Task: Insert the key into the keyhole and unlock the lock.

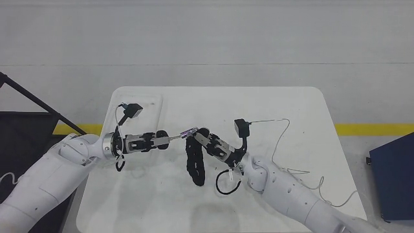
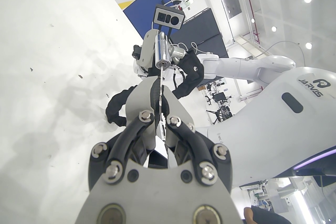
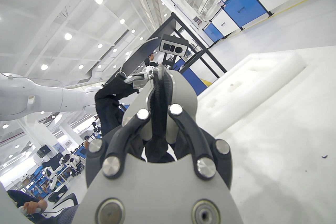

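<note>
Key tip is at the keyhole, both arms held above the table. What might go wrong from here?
1. The thin key meets the keyhole at its tip; pushed off-axis, it may bend or slip in the left tool.
2. The lock is held in the air by the right tool; turning force may twist it in that grip.
3. The black cable trailing to the table may tug the lock.
</note>
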